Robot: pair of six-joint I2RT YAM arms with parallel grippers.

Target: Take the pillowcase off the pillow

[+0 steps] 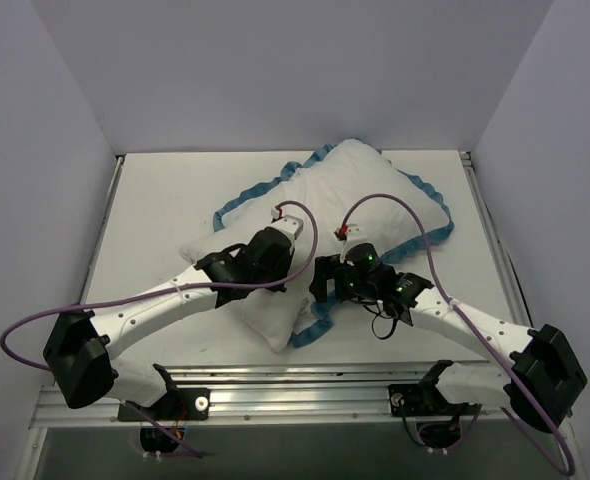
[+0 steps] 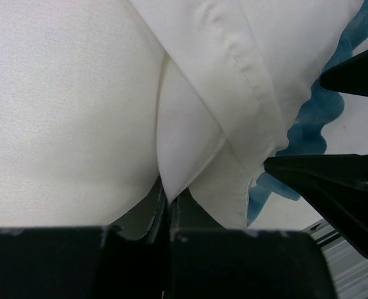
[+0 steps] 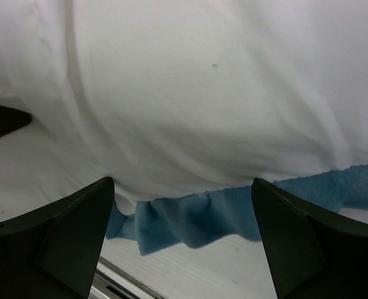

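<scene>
Pillow [image 2: 65, 118] lies diagonally mid-tabletop [image 1: 155, 200]. The pillowcase [image 2: 284, 37] is around it as far as I can tell. Its blue ruffle [image 3: 190, 221] shows along the far and right edges and at the near corner. No print in any view, only white cloth and blue trim.

Left hand [image 2: 170, 202]: fingers pressed together, pinching a tapered fold of white cloth that pokes out from under the case's stitched hem [image 2: 240, 65]. I read it as the pillow's corner, but can't rule out case lining.

Right hand [image 3: 183, 182]: spread wide, holding nothing, straddling the ruffle at the near edge. White cloth bulges just above it.

Handling, my read:
- **Pillow:** light, plump, squashy. It'll deform and drag rather than move as a block, so a corner pinch is the only firm anchor.
- **Case:** thin and limp, probably clings to the stuffing by friction. Not fragile apart from the stitching.
- **Where to grab:** ruffle plus the hem layer behind it. Bite deep enough to catch the doubled seam, since the frill tip alone would likely slip out. Keep pillow cloth out of that bite.
- **Then:** pull the two hands apart along the pillow's long axis.
</scene>
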